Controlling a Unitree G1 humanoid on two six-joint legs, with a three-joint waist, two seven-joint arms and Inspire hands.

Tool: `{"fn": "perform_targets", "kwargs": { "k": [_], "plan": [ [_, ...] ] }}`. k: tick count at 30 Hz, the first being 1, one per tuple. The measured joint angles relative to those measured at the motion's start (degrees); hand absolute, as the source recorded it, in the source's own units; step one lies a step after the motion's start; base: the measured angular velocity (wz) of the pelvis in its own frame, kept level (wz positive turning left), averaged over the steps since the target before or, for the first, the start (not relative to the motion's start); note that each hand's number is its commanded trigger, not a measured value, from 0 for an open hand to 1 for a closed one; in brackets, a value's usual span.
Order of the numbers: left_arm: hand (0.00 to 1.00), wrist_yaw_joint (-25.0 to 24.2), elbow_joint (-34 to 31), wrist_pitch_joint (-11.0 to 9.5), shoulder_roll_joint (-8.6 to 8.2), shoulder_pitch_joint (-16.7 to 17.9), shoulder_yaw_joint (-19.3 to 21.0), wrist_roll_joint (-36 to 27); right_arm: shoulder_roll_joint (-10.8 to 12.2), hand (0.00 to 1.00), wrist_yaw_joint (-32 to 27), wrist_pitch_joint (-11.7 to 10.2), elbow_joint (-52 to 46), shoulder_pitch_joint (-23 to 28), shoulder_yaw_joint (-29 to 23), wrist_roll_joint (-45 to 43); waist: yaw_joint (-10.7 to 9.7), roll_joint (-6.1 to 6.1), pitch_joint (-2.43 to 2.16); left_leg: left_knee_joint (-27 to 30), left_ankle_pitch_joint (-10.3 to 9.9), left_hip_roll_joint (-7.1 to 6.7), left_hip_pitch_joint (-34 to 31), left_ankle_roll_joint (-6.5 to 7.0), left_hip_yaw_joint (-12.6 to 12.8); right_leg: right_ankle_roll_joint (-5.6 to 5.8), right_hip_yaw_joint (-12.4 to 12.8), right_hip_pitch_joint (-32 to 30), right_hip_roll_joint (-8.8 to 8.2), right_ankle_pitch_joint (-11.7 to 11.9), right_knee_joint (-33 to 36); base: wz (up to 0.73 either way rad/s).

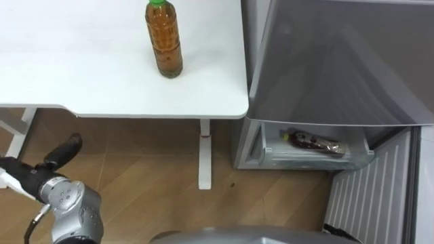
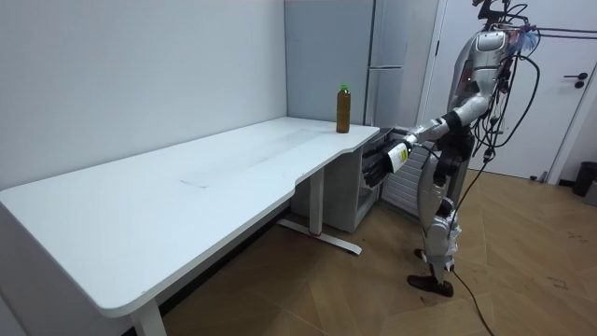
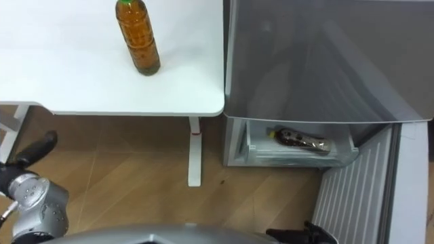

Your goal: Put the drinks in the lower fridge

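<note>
The robot stands upright on the wooden floor (image 2: 522, 252) at the far end of the white worktop (image 1: 81, 61), facing the grey fridge (image 1: 339, 61) that stands just beside the worktop's end.

One drink, an amber bottle (image 1: 163, 41) with a green cap, stands upright on the worktop near the edge next to the fridge, with nothing touching it. A second drink, a dark bottle (image 1: 314, 142), lies on its side in the clear drawer (image 1: 271, 152) of the lower fridge compartment, its yellowish cap pointing towards the worktop. The lower door (image 1: 369, 196) is swung open, its ribbed inner face showing at the right of the eye views.

The left robot hand (image 1: 61, 152) is held out low in front of the body, below the level of the worktop and well apart from both bottles. It is released and grasps nothing — one dark digit points straight out in the eye view, and in the room view the fingers hang loose.

The right robot hand (image 3: 305, 235) is a dark sliver at the bottom edge of the eye views, below the open compartment, and its state cannot be told.
</note>
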Motion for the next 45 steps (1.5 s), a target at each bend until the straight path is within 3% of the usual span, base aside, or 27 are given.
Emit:
{"fn": "perform_targets", "kwargs": {
  "k": [7, 16, 21, 25, 30, 39, 45],
  "plan": [
    [0.00, -4.1, -19.0, -0.8, 0.48, 0.0, -0.7, 4.9, 0.0, 0.00, 0.8, -0.8, 0.5, -0.7, -0.2, -0.1, -1.3, 0.19, 0.16, 0.8, -0.1, -0.42, -1.6, 0.24, -1.4, 0.11, -1.1, -0.6, -0.35, -0.1, -0.2, 0.09],
    [0.00, -12.3, -27.6, -0.7, 0.90, -0.1, -3.4, 12.7, 0.0, 0.00, 2.0, -1.2, 1.4, -0.9, 0.0, 0.3, -2.1, -0.35, 0.27, 0.7, -0.1, -0.52, -1.9, 0.25, -2.0, 0.11, -1.2, -1.0, -0.28, -0.1, -0.2, -0.01],
    [0.00, -17.2, -28.7, 0.4, 0.91, -0.1, -7.8, 12.9, 0.0, 0.00, 2.0, -1.2, 1.4, -1.2, 1.1, 0.3, -2.4, -0.47, 0.32, 0.8, -0.1, -0.57, -2.0, 0.26, -2.7, 0.11, -1.3, -1.0, -0.22, -0.1, -0.2, 0.05],
    [0.00, -20.3, -28.8, 0.6, 0.91, -0.3, -8.9, 12.9, 0.0, 0.00, 2.0, -1.2, 1.8, -1.7, 1.1, 0.3, -3.1, -0.29, 0.39, 0.8, -0.1, -0.54, -2.0, 0.25, -2.7, 0.11, -1.1, -1.0, -0.16, -0.1, -0.3, -0.01],
    [0.00, -22.8, -29.2, 0.7, 0.91, -0.6, -9.0, 12.5, 0.0, 0.00, 2.1, -1.2, 3.2, -2.6, 1.0, 0.3, -3.6, -0.25, 0.38, 0.8, -0.1, -0.55, -1.8, 0.25, -2.7, 0.11, -1.2, -0.9, -0.15, -0.1, -0.2, -0.02],
    [0.00, -26.8, -29.0, 4.4, 0.97, -0.7, -8.8, 10.9, -0.1, 0.00, 3.4, -0.6, 3.2, -2.5, -0.9, 0.1, -4.6, 0.20, 0.50, 0.5, -0.1, -0.53, -0.9, 0.26, -2.6, 0.10, -0.3, -0.2, -0.11, -0.1, -0.1, -0.01],
    [0.00, -28.8, -26.9, 5.3, 0.82, -0.7, -8.8, 7.6, -0.1, 0.00, 3.7, -0.7, 2.8, -2.0, -2.4, 0.1, -6.2, 0.95, 0.41, 0.8, -0.1, -0.53, -0.8, 0.26, -2.5, 0.05, -0.1, -0.1, -0.08, 0.0, 0.0, -0.02]
  ]
}}
